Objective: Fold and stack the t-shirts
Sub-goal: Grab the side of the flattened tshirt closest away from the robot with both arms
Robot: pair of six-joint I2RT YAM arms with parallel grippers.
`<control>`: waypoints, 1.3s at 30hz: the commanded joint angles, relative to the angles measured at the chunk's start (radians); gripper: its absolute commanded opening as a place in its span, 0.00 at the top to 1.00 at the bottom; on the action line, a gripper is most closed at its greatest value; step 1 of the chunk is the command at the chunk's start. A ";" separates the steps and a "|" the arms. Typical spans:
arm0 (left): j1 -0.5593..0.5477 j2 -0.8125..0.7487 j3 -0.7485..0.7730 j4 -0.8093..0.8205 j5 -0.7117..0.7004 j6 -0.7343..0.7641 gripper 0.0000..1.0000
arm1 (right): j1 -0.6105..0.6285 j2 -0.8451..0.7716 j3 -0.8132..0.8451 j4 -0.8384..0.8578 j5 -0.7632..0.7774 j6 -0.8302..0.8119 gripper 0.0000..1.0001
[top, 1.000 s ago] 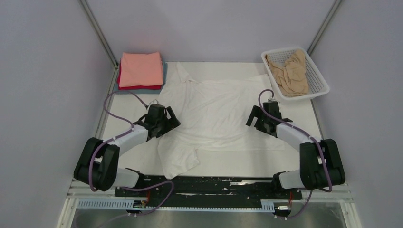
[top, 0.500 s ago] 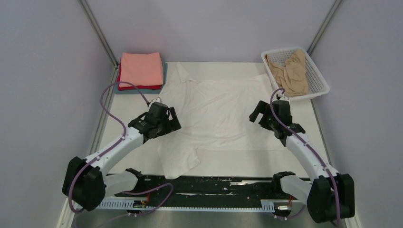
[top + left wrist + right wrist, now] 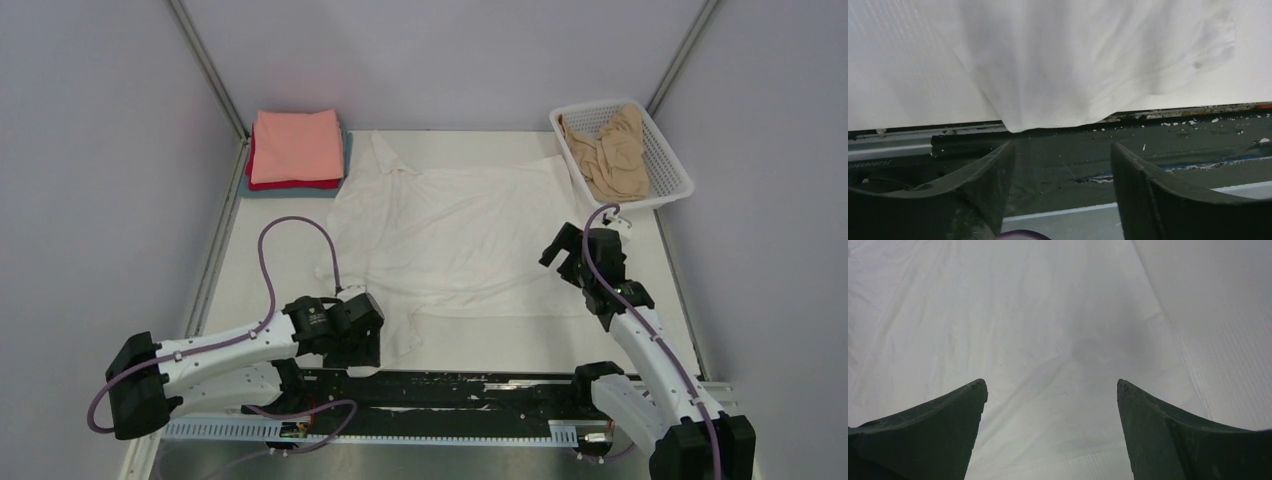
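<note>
In the overhead view, a white worktop (image 3: 250, 262) sits inside pale lilac-grey walls (image 3: 450, 60), with a metal post running up each back corner. A white shirt (image 3: 450, 235) lies spread across the middle, wrinkled, one sleeve reaching toward the near edge. At the back left corner is a folded stack: a salmon-pink shirt (image 3: 296, 145) on top, a red shirt (image 3: 290, 184) under it and a grey-blue shirt (image 3: 262, 192) at the bottom, of which only edges show. At the back right corner stands a white mesh basket (image 3: 672, 165) holding a crumpled tan shirt (image 3: 610, 155). The left tool (image 3: 362, 350) is low over the near sleeve, and its body hides part of the cloth. The right tool (image 3: 565, 262) hangs beside the white shirt's right edge; how its fingers stand is hard to read from here.

From the left wrist, the left tool (image 3: 1062, 147) has its fingers apart with nothing between them. The hem of the white shirt (image 3: 1073, 60) ends just beyond the fingertips, above a scuffed black base plate (image 3: 1148, 145). Bare worktop (image 3: 898, 65) shows at the left.

From the right wrist, the right tool (image 3: 1050, 382) is spread wide and grips nothing. The white shirt (image 3: 1023, 315) fills most of the view below it, with the ribbed worktop (image 3: 1228, 340) at the right.
</note>
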 commanded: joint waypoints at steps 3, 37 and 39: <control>-0.029 -0.001 -0.049 0.050 -0.049 -0.158 0.36 | -0.003 0.051 -0.001 0.006 0.009 0.003 0.00; -0.028 -0.043 -0.100 0.249 -0.241 -0.071 1.00 | -0.148 -0.182 -0.082 -0.271 0.116 0.238 0.00; -0.028 -0.086 -0.108 0.265 -0.232 -0.037 1.00 | -0.147 -0.159 -0.100 -0.267 0.107 0.268 0.00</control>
